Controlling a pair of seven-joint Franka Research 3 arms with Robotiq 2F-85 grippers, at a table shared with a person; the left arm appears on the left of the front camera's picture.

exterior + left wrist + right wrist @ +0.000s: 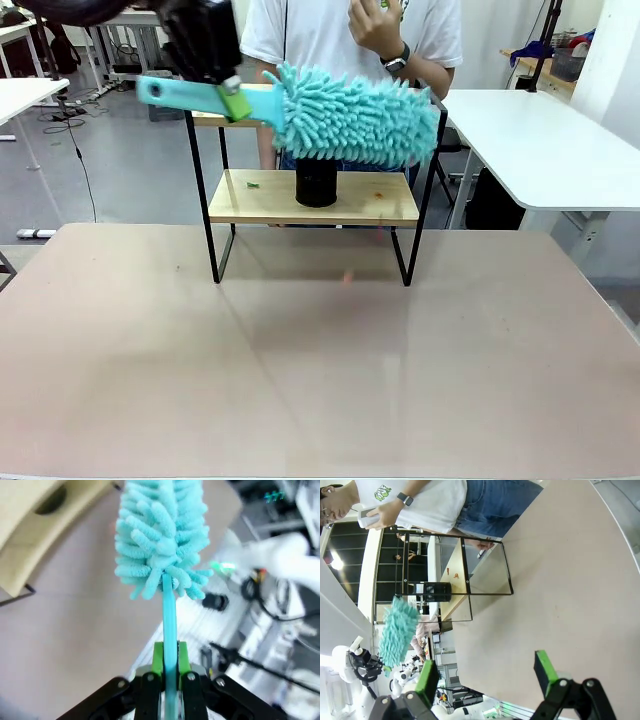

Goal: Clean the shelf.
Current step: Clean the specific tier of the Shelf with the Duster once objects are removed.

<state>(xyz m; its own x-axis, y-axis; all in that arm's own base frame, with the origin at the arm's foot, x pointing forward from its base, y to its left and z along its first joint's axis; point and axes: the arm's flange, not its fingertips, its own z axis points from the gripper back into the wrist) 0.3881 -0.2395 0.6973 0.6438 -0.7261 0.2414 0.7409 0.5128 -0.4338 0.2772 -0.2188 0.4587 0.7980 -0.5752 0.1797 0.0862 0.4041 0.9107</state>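
Observation:
The shelf (375, 205) stands at the table's far side, two light wooden boards in a thin black frame; it also appears sideways as the shelf (455, 570). A black cup (316, 185) sits on its lower board, seen again as the cup (437, 591). My left gripper (232, 98) is shut on the handle of a teal fluffy duster (355, 115), whose head lies over the top board. In the left wrist view the gripper (170, 672) pinches the duster (160, 530) handle between green pads. My right gripper (487, 672) is open with nothing in it, far from the shelf.
A person (350, 40) stands behind the shelf, one hand raised and one hand low by the shelf's far side (482, 545). Small bits of debris (253, 184) lie on the lower board. White tables (545, 145) stand to the right and left. The near tabletop (320, 360) is bare.

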